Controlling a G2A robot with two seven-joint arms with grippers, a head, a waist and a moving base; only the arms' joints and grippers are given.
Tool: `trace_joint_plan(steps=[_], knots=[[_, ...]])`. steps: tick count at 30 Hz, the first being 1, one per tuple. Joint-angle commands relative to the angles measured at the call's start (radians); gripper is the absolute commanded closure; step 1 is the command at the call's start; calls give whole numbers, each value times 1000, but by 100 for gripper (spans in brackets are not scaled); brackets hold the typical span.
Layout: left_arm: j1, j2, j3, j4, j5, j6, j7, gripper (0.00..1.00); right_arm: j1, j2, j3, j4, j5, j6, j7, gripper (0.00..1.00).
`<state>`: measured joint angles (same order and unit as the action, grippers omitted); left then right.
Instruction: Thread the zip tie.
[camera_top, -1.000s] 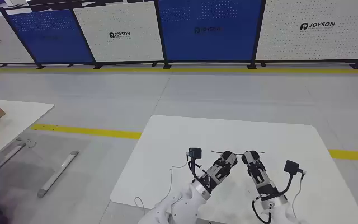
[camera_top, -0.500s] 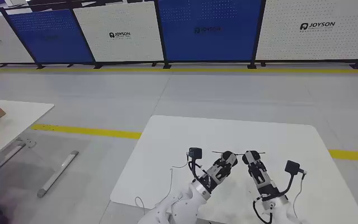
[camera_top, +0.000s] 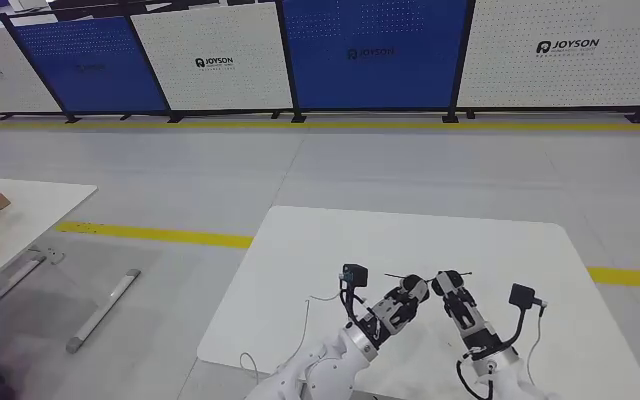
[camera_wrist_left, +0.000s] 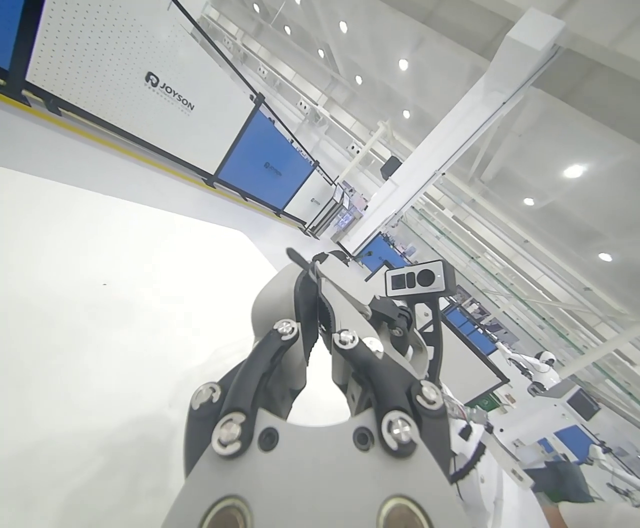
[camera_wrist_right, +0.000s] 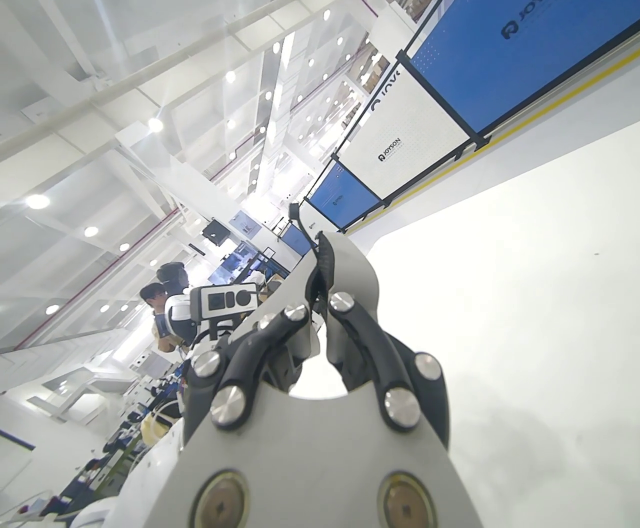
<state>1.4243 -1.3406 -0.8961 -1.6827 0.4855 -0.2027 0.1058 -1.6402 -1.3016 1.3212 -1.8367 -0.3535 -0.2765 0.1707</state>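
As both arms angle inward over table (camera_top: 300, 300) | left gripper (camera_top: 414, 286) pinches zip tie (camera_wrist_right: 300, 222) | right gripper (camera_top: 447, 281) likewise

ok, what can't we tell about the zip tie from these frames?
Which end each holds: wrist views, the shut left gripper and right gripper cover the zip tie except a black tip.
Whether tail is in head: top view, too small, grippers crowd the spot.
Span between the grippers: top view, too thin to trace.
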Motion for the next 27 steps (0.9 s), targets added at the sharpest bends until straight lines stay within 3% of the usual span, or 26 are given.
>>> trace_joint_plan(steps=[1,24,27], knots=[[4,1,-4,-6,4,5,-5,100,0,2,4,-2,3,4,16,100],[-1,0,-7,-1,-11,34,-10,100,7,5,-3,-8,15,27,42,100],[-1,-1,-6,-2,-4,44,-1,100,9,6,-2,-10,27,32,48,74]])
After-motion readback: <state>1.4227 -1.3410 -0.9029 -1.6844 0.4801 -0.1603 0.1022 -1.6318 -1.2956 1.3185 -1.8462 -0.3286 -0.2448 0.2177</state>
